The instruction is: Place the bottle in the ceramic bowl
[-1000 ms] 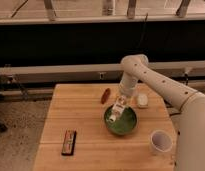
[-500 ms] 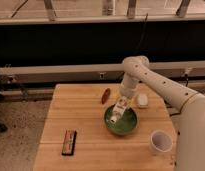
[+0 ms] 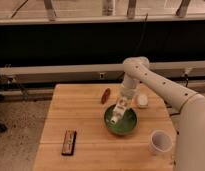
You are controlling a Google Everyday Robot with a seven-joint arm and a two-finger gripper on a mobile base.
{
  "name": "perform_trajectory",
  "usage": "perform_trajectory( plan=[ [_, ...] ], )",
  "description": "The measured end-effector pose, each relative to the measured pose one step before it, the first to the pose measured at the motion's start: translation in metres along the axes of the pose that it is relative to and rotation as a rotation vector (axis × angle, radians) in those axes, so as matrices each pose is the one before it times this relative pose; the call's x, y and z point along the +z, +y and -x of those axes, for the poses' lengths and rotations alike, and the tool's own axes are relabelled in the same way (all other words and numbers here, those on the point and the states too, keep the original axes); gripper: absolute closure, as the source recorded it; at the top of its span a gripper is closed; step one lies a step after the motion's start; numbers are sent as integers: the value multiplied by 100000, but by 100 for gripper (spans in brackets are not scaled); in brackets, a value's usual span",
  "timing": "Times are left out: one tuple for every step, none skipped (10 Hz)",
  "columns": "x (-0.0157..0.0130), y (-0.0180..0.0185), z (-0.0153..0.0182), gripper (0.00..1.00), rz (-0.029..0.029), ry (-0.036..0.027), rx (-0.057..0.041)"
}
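Nearest me, the dark flat rectangular item [image 3: 69, 142] lies on the front left of the wooden tabletop [image 3: 83, 120], long axis running front to back, well apart from everything else; white cup [image 3: 160, 141] stands upright at the front right corner, just beside my arm's white body and near the bowl but not touching it; ceramic bowl [image 3: 121, 121], dark green and glossy, sits right of centre on the tabletop; bottle [image 3: 117, 113] is over the bowl's interior, tilted, white cap end down toward the bowl's middle, tan label up toward the gripper; can't tell if the cap is touching the bowl floor or just above it; gripper [image 3: 122, 104] is directly over the bowl's back rim, pointing down, at the bottle's upper end; jaws are opening around the bottle's top, letting go of it; behind the bowl to the left, reddish-brown oblong item [image 3: 105, 95] lies on the tabletop, apart from the bowl; behind the bowl to the right, small white round object [image 3: 142, 100] sits just beside my wrist; arm [image 3: 146, 77] comes in from the right, elbow high over the back edge of the tabletop, forearm dropping to the bowl; past the tabletop, a pale rail [image 3: 61, 70] runs across a dark wall
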Motion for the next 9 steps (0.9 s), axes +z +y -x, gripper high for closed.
perform_trajectory(
  plan=[
    [87,76,-59,48,35,-79,96],
    [73,21,-37,38,-6,-97,4],
    [52,58,-40,26,45,-91,3],
    [59,11,-18,21,-77,-132,-32],
    [66,28,-42,20,3,-55,-35],
    [87,50,-47,20,28,-86,-39],
    [113,48,-27,20,47,-144,-24],
    [42,-4,-24,20,-36,-45,-32],
    [9,45,-46,20,4,15,-49]
  ],
)
